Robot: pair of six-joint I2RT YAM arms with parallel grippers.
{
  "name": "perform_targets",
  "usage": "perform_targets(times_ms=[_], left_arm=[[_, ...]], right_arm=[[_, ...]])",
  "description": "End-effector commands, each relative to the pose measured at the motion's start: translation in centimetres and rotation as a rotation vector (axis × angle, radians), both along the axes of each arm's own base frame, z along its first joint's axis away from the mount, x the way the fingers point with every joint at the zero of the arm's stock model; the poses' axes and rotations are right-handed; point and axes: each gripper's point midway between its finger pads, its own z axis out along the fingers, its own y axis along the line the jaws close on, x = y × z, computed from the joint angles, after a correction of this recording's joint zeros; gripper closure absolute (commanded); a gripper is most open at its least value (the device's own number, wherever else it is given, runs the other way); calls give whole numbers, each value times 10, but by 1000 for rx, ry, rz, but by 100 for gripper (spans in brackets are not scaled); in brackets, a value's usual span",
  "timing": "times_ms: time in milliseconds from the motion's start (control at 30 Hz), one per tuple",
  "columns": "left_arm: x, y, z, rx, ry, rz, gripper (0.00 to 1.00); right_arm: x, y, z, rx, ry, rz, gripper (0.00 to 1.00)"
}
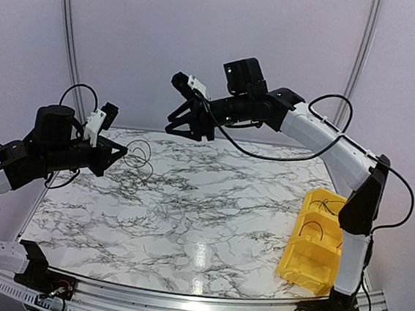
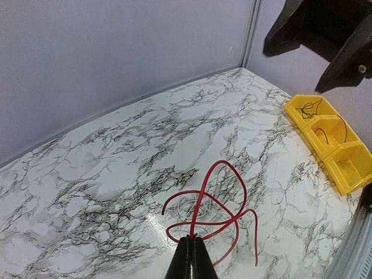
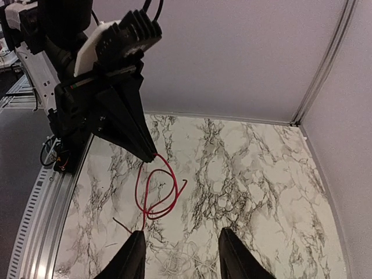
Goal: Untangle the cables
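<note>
Your left gripper (image 1: 119,152) is pinched fully together on the red cable (image 2: 215,203). In the left wrist view the two fingers (image 2: 193,256) meet with the cable coming out between them. The cable hangs off the tip in a few loose crossing loops. It is up in the air over the table (image 1: 186,220), toward the far left corner. In the top view it reads dark and very thin (image 1: 140,156).

Your right gripper (image 1: 189,133) is raised over the far edge of the table, around the middle, and points down toward the left arm. Its jaws stand apart and nothing is between them. In the right wrist view the fingers (image 3: 136,256) show a wide gap. One loose end of the red cable (image 3: 157,192) comes down just beside the tip of one finger, but you can't tell from that view whether it touches. The top view shows the gripper and the loops apart.

The yellow bin (image 1: 293,261) sits at the right edge of the table, toward the near corner. It has divided compartments, and thin black cables (image 2: 311,107) curl in at least two of them.
</note>
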Motion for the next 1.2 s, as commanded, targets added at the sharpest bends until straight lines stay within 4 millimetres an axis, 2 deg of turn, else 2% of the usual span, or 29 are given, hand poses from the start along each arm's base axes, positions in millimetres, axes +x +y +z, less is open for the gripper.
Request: perform_targets(times_ms=[0,100,200,333,600,633,667,767,867,967,1100,1167], left_arm=[[-4,-21,8,-64,-35,-99,100],[-6,-33,4,-92,-11,-139,100],[-8,-45,2,-101,-5,-170,100],[-9,-53,1,-106,-7,-181,100],[-2,-48,0,-109,-29,-120,100],[0,-46,-2,-110,-26,-102,100],[7,-43,0,-125,-45,-63,93],[21,-42,-7,-165,-44,11,81],[33,-47,-16,-186,-30,49,76],[42,-51,-22,-198,-13,72,76],[57,-34,-40,-177,-28,206,84],[64,-24,-59,-124,-28,265,85]], right_arm=[[0,12,-20,-20,85,21,55],[-8,23,-41,-55,105,42,51],[-14,33,-57,-80,131,59,53],[-16,37,-65,-86,163,76,64],[-22,35,-71,-104,173,97,100],[-22,35,-70,-102,173,98,100],[-23,35,-70,-100,176,100,100],[-25,35,-60,-75,188,104,100],[-28,34,-46,-47,186,110,100],[-32,30,-33,-26,175,113,100],[-47,20,-11,4,158,152,100],[-55,11,7,33,142,180,100]])
